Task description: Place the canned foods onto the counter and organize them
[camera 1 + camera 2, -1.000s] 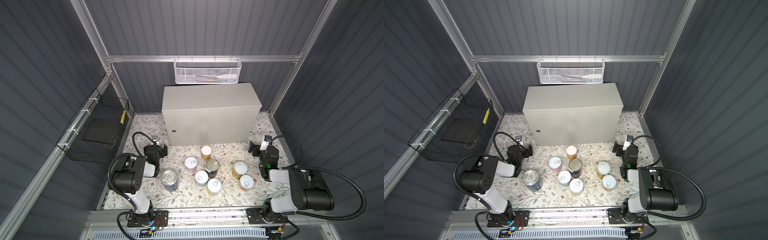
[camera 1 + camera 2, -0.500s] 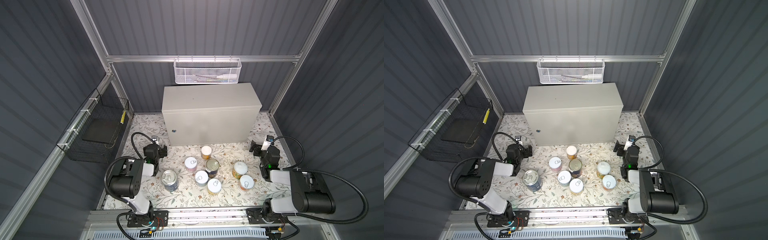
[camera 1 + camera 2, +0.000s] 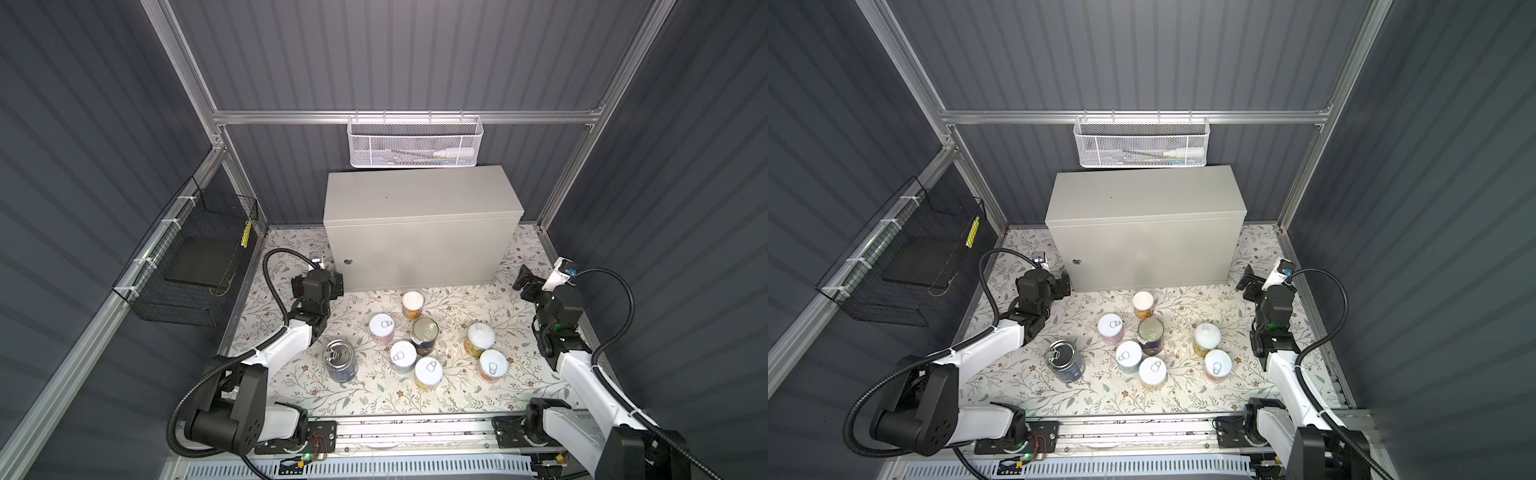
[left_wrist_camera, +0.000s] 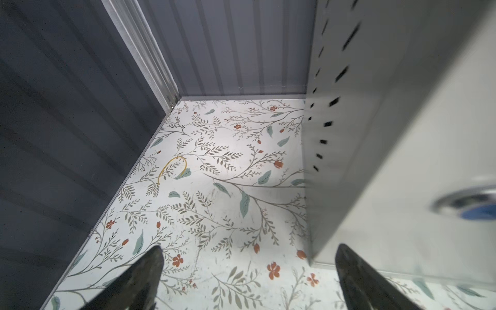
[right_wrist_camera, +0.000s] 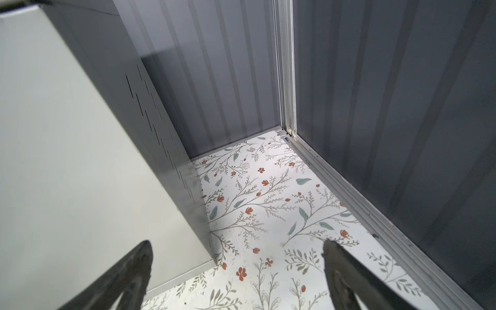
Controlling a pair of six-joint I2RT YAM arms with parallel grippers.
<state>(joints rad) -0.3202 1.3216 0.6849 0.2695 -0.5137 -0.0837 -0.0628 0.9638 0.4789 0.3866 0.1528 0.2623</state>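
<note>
Several canned foods stand upright on the floral floor in both top views. Two have silver lids, and the larger one has a blue label (image 3: 340,360) (image 3: 424,332). The smaller white-lidded ones (image 3: 412,304) (image 3: 492,365) stand around them. The counter (image 3: 419,199) (image 3: 1142,195) is a beige-grey cabinet behind them, and its top is bare. My left gripper (image 3: 318,284) (image 4: 249,249) is open and empty at the counter's (image 4: 402,134) front left corner. My right gripper (image 3: 534,286) (image 5: 237,244) is open and empty at the counter's (image 5: 67,134) front right corner. No can shows in either wrist view.
A white mesh basket (image 3: 415,145) hangs on the back rail above the counter. A black wire basket (image 3: 195,257) hangs on the left wall. A yellow rubber band (image 4: 171,167) lies on the floor left of the counter. Dark ribbed walls close in three sides.
Both grippers have risen and stay open. The cans have not moved.
</note>
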